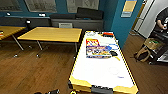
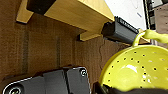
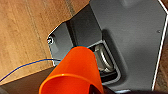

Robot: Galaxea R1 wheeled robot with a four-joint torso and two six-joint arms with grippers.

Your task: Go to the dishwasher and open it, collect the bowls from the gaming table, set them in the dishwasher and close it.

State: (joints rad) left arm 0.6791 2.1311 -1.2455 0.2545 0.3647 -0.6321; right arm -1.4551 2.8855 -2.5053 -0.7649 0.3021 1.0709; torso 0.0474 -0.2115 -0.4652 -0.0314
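Bowls: yellow-green one (image 2: pixel 136 68) in my left wrist view, orange one (image 3: pixel 75 73) in my right; tool grip on either, cannot tell. Gaming table (image 1: pixel 100 72) directly ahead

Colourful board-game box (image 1: pixel 98 48) on the long white-topped gaming table (image 1: pixel 105 72): we read no lettering.
Pale yellow wall notice (image 1: pixel 129 7) beyond that table: unreadable to us.
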